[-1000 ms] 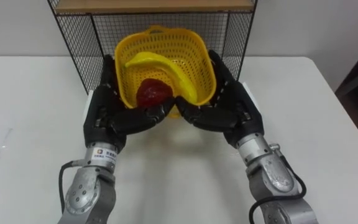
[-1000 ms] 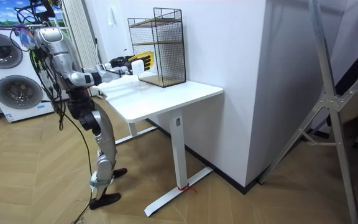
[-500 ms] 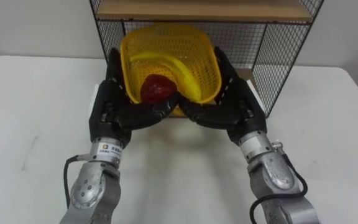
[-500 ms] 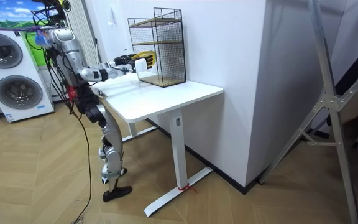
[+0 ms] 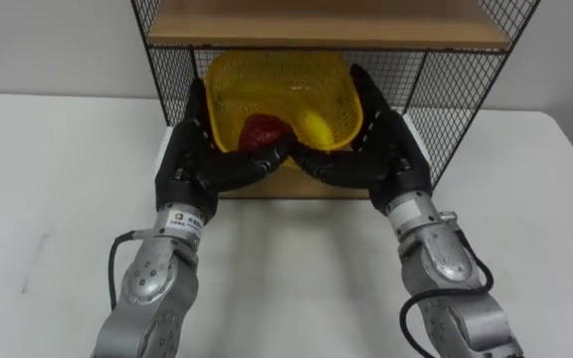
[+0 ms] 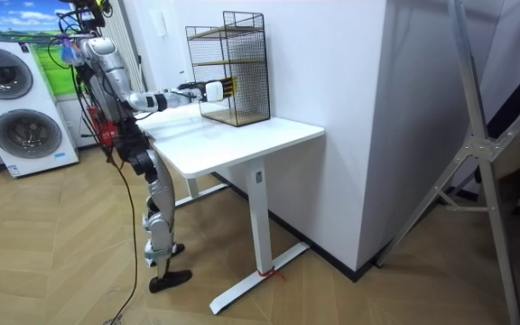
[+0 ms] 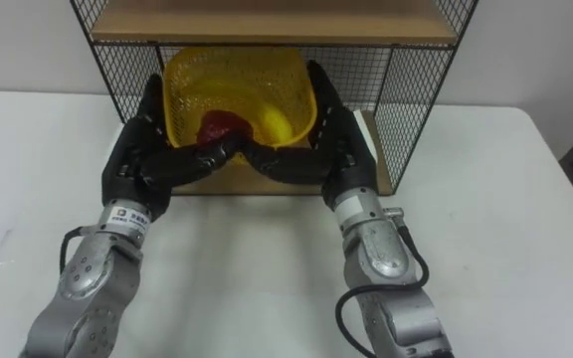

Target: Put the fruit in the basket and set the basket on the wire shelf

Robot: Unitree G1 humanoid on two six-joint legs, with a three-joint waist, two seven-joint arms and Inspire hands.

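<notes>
While the yellow basket (image 5: 282,72) sits in the lower bay of the wire shelf (image 5: 448,94), under its wooden board (image 5: 326,25), you hold it from both sides. Your left hand (image 5: 192,164) and right hand (image 5: 386,159) lay fingers along its walls, thumbs curled across its front. A red fruit (image 5: 260,129) and a banana (image 5: 311,124) lie inside. In the room view you stand at the white table (image 5: 58,179), arms stretched toward the shelf.

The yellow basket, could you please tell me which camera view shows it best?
The left eye view: the yellow basket sits centred between the left hand and right hand, fruit visible inside. The right eye view shows much the same. The room view shows it as a small yellow patch at the wire shelf.
</notes>
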